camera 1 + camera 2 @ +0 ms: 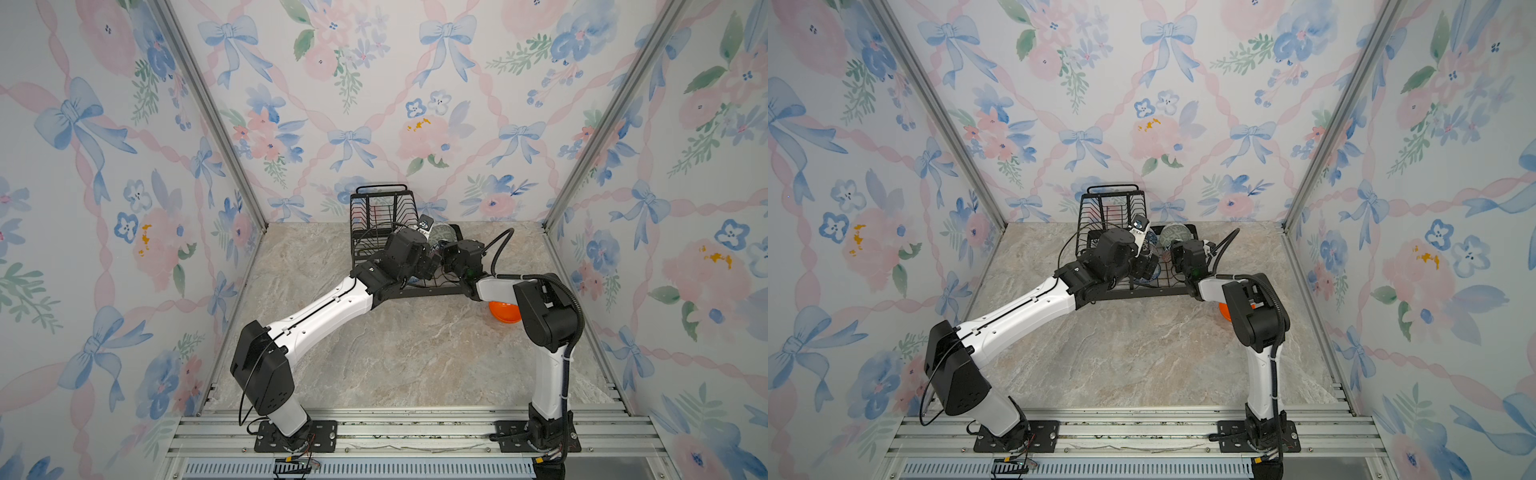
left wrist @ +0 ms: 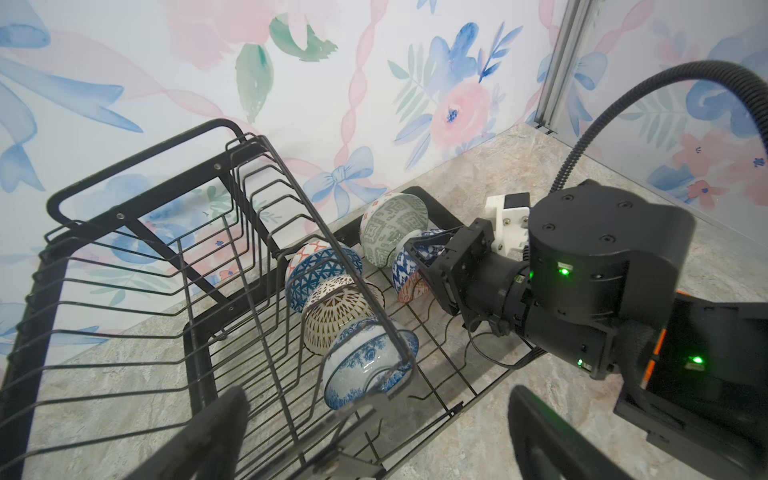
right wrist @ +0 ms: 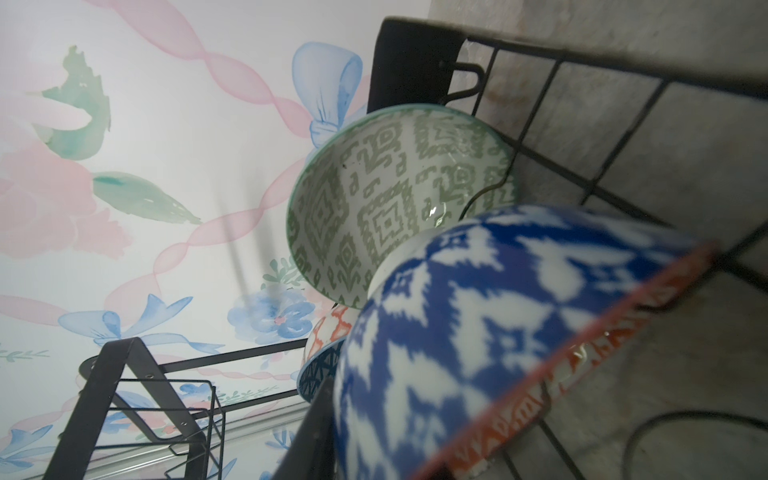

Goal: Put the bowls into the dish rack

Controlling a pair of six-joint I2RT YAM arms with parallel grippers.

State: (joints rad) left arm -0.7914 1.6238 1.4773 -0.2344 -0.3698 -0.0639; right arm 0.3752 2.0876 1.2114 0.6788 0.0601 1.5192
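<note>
**Flowered booth, marble counter: five bowls racked, one outside**

Wallpaper with bows and roses (image 1: 374, 104) closes three sides of a marble-look counter (image 1: 415, 353). The counter lies open in front and to both sides of the black wire dish rack (image 1: 432, 289), which stands near the back wall.

The left wrist view shows what the arms hide from above. Three bowls stand on edge in a row on the lower tray, close beside the raised basket: a dark-blue geometric bowl (image 2: 320, 274), a brown-flecked bowl (image 2: 336, 316) and a blue-white floral bowl (image 2: 365, 361). Bare wire separates them from a green-white geometric bowl (image 2: 392, 232) at the tray's far corner. A blue-and-white bowl with an orange inside (image 2: 409, 274) leans by it.

The right end effector (image 2: 428, 253) sits narrow at that bowl's rim. Whether it grips, I cannot tell. The left end effector (image 2: 374, 440) gapes wide, empty, over the tray's front edge.

Both top views alone show the plain orange bowl (image 1: 503, 313), on the counter near the rack's front right corner, half under the right arm.
</note>
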